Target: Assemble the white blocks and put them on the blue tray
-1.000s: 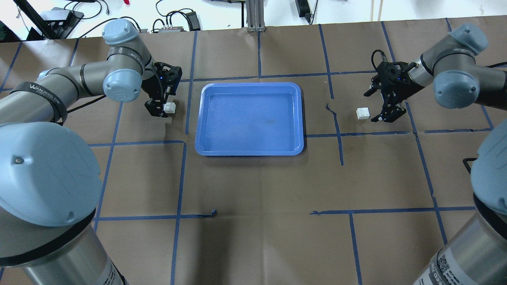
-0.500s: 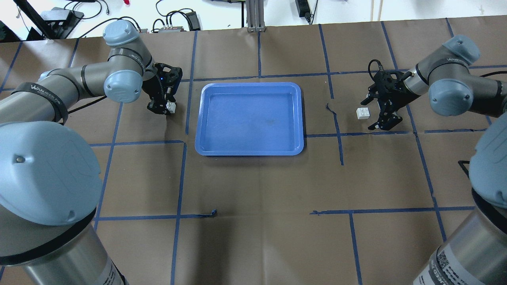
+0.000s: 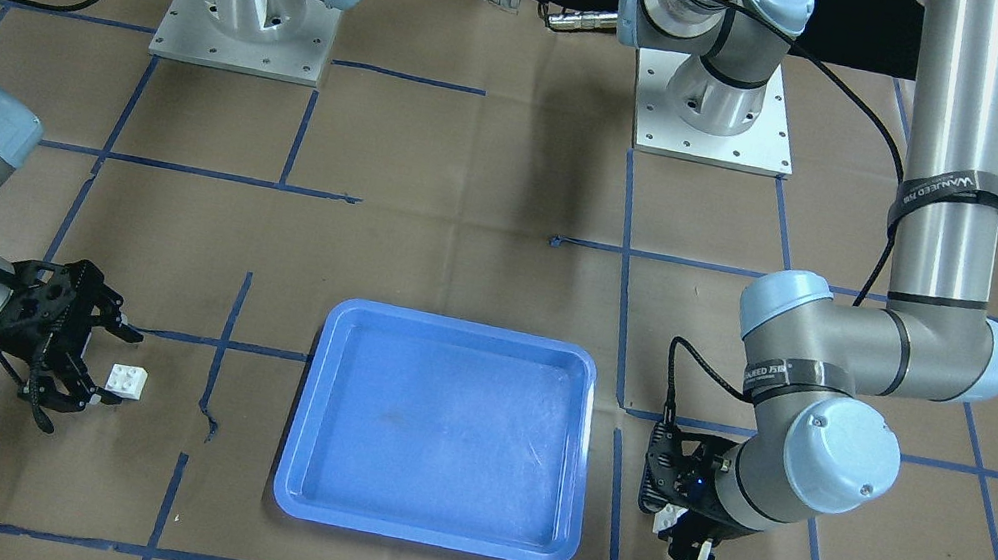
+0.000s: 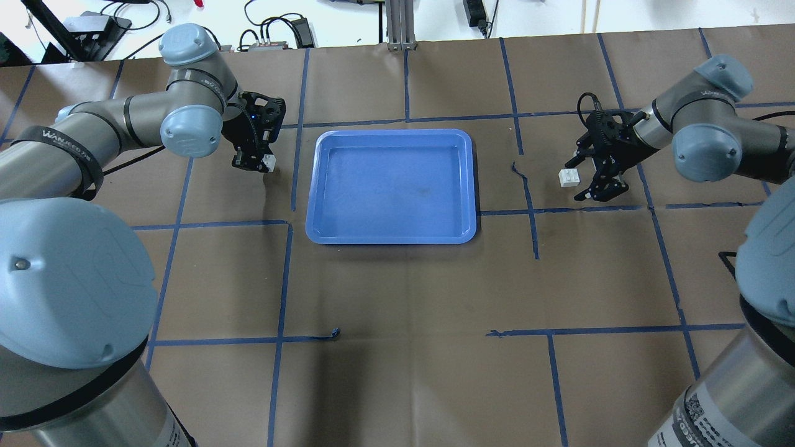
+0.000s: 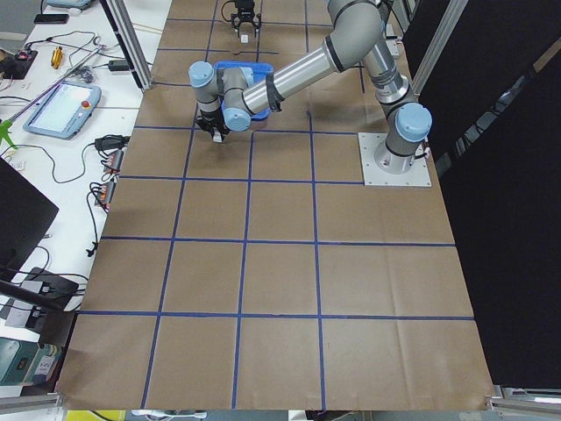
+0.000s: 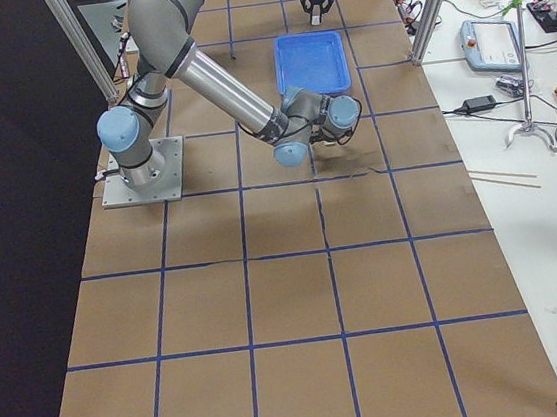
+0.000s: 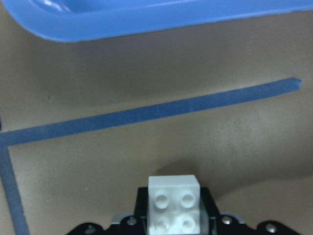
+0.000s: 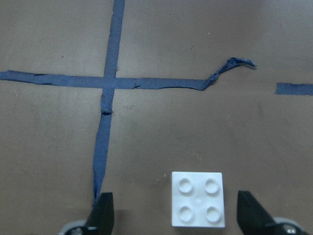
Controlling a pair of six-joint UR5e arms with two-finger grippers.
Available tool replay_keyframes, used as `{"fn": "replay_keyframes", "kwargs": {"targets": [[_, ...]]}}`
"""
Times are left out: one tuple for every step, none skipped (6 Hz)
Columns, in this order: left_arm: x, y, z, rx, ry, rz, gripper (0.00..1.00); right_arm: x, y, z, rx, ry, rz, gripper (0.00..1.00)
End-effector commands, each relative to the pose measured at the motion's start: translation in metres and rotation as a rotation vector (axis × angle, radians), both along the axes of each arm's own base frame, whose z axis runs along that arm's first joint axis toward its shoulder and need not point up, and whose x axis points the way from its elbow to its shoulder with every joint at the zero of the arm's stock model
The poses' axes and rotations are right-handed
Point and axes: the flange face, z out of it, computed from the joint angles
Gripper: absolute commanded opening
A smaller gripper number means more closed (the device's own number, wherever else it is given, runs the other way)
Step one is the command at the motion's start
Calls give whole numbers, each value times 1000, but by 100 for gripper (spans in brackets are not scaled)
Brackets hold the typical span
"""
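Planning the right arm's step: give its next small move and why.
Probably shut the right gripper on its block: its open jaws straddle it on the table, while the left gripper holds the other block.

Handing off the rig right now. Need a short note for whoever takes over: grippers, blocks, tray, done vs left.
Left gripper: shut on the first white block, studs up, apparently just off the table, beside the blue tray.
Right gripper: open, low over the table, fingers either side of the second white block, which sits on the table, not gripped.
Blue tray: between the arms, no block on it.
Done: first block grasped.
Left: close on the second block, set the two blocks on the tray.
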Motion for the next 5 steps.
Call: {"fn": "replay_keyframes", "kwargs": {"targets": [[-62, 16, 51, -39, 1, 13, 0, -1, -2, 0, -16, 7, 2, 53], [-99, 24, 59, -42, 8, 64, 0, -1, -1, 1, -17, 9, 2, 41], [-132, 33, 51, -25, 21, 77, 1, -1, -1, 1, -17, 9, 2, 31], [-170, 48, 22, 14, 15, 19, 2, -1, -2, 2, -17, 7, 1, 25], [-205, 58, 11, 3, 19, 19, 2, -2, -5, 6, -26, 11, -1, 25]]}}
